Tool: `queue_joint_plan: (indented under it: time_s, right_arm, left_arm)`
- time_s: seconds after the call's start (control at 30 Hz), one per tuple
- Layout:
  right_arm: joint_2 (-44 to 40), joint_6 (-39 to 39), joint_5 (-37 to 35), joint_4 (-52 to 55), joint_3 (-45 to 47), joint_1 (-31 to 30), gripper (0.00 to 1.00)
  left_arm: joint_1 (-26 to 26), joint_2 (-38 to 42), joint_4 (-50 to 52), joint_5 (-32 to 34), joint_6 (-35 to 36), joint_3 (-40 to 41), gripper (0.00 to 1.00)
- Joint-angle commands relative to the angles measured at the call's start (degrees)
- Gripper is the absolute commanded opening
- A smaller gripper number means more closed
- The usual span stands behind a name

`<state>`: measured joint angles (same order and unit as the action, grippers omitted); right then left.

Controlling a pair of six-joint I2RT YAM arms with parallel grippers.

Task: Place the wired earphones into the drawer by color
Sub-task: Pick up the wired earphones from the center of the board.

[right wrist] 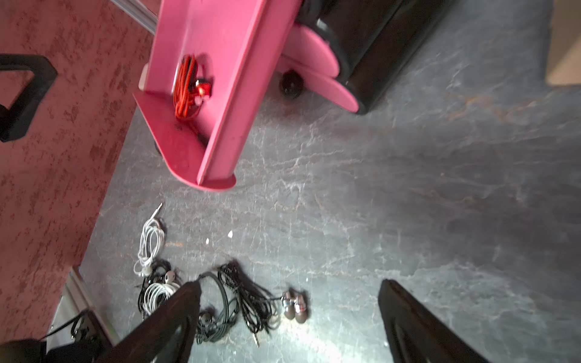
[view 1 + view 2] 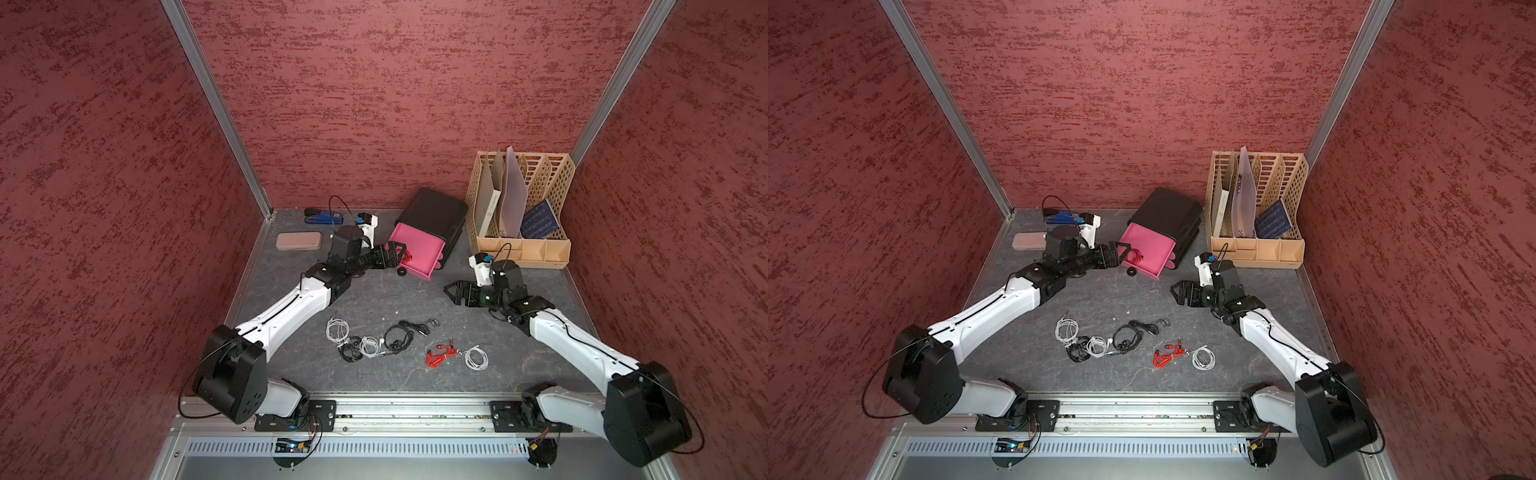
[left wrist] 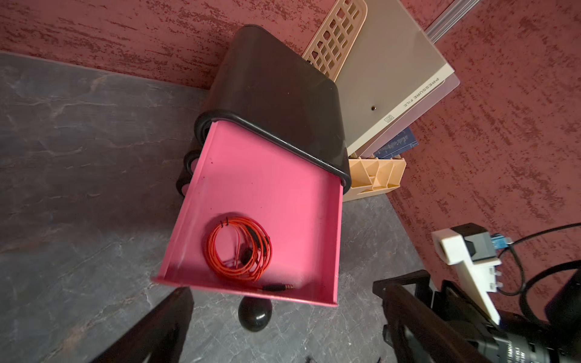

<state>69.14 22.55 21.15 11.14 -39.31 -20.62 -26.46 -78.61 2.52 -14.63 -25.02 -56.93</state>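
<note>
Red coiled wired earphones (image 3: 239, 248) lie inside the open pink plastic drawer (image 3: 276, 176), close to its front wall, with the jack plug along the front lip. This is the top drawer, standing out from the black plastic drawer cabinet (image 3: 276, 88). A round black knob (image 3: 254, 314) sits below the drawer front.

Left gripper (image 3: 284, 292) is just in front of the drawer, jaws wide, nothing between them, clear of the red coil.

On the dark grey marbled counter (image 2: 374, 299), nearer the arm bases, six bundles lie loose:
- A white earphone bundle (image 2: 336, 328), a small black earphone bundle (image 2: 351, 352) and a second white bundle (image 2: 370, 345) are bunched together.
- A larger black earphone bundle (image 2: 399, 337) lies against that bunch.
- A second red earphone bundle (image 2: 439, 354) and a third white bundle (image 2: 476, 358) lie just beside each other, apart from the rest.

Right gripper (image 2: 451, 291) hovers over bare counter between drawer and bundles, jaws wide, empty.

At the back, a beige lattice file rack (image 2: 540, 249) holding folders stands beside the cabinet. A tan flat case (image 2: 298, 241) and a blue stapler (image 2: 322, 216) lie near the far left corner.
</note>
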Motion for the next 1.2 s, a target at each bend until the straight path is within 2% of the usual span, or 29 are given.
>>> queue_joint_plan:
  time_s: [0.0,0.2,0.33,0.57,0.7,1.0,1.17]
  right_arm:
    - [0.1,1.1,-1.1,4.6,-2.6,-2.3,0.93]
    - [-0.7,3.0,-4.1,10.6,-3.4,-8.3,0.92]
    - [-0.8,4.2,-7.0,15.8,-4.3,-12.8,0.89]
    - [-1.8,9.0,-12.3,24.2,-3.3,-18.4,0.81]
    - [-3.0,11.3,-13.6,26.2,-1.1,-19.5,0.72]
    - [-0.1,10.7,-16.0,24.3,0.7,-20.3,0.51]
    - [2.5,10.7,-16.3,21.7,1.1,-20.4,0.48]
  left_arm:
    - [1.4,4.9,2.1,-1.0,0.5,4.0,1.00]
    - [3.8,14.0,5.6,-0.4,2.6,12.2,1.00]
    - [4.0,18.9,7.3,1.8,4.6,17.4,1.00]
    - [4.0,24.3,4.4,3.2,5.2,26.5,1.00]
    - [4.0,25.5,1.0,3.8,5.9,30.4,1.00]
    - [4.0,25.1,-0.2,2.4,4.7,31.5,1.00]
    - [4.0,25.3,0.0,2.5,4.7,31.6,1.00]
